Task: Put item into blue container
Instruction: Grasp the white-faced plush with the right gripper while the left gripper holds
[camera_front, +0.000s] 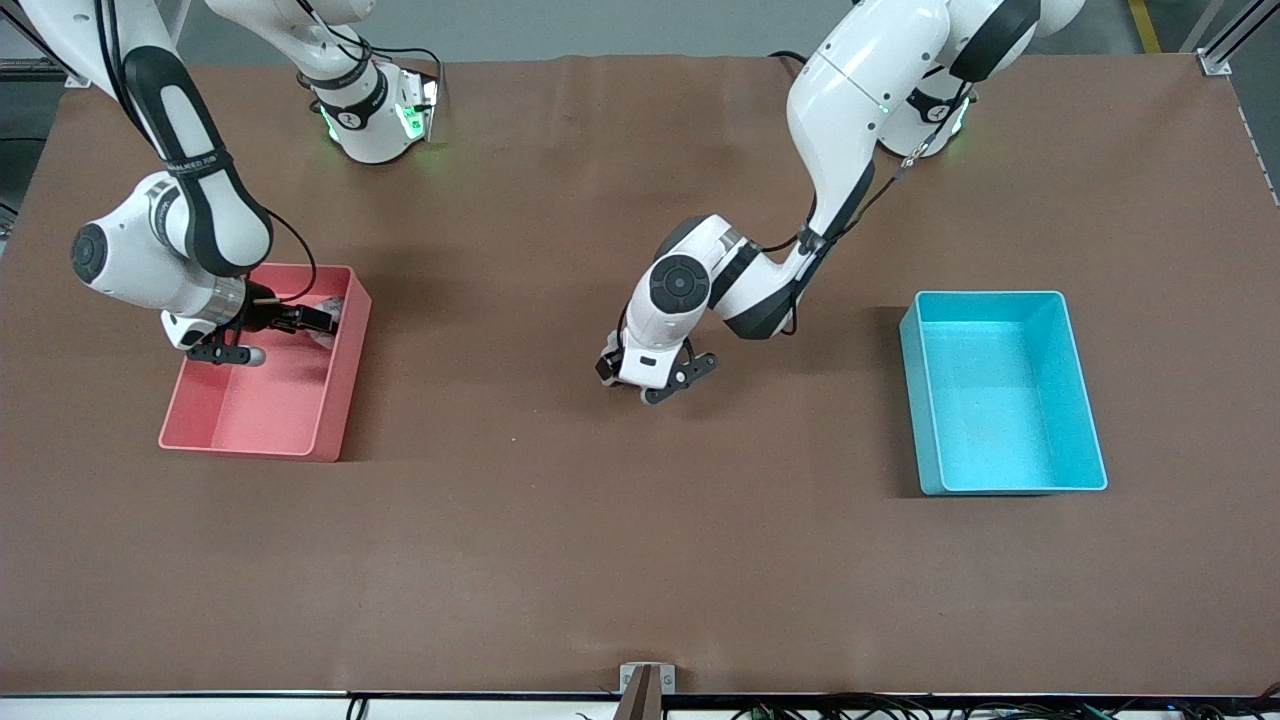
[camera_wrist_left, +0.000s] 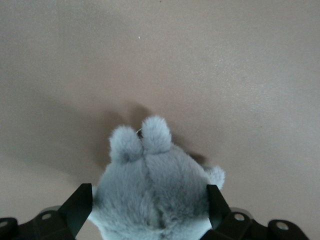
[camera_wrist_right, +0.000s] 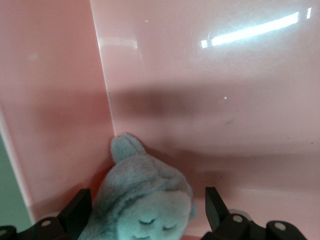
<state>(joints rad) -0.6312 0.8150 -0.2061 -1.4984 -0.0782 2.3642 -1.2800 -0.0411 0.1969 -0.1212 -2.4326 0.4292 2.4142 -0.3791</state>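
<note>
The left end effector (camera_wrist_left: 150, 210), fingers wide, straddles a grey plush toy (camera_wrist_left: 152, 185) mid-table: the grasp is in hand; next, close, lift and carry to the blue container (camera_front: 1085, 400) by the left arm's table end. The right end effector (camera_wrist_right: 145, 212), also wide, flanks another plush (camera_wrist_right: 142, 200) in the pink bin's (camera_front: 345, 385) corner.

The surface (camera_front: 560, 540) is plain matte brown. The blue container (camera_front: 1085, 440) is light cyan with a paler rim. The bin (camera_front: 340, 400) is salmon pink, glossy inside. Both arms are white with black joints. One plush toy (camera_wrist_left: 155, 185) is grey-blue; another plush toy (camera_wrist_right: 145, 200) is pale blue-grey with dark stitched eyes.
</note>
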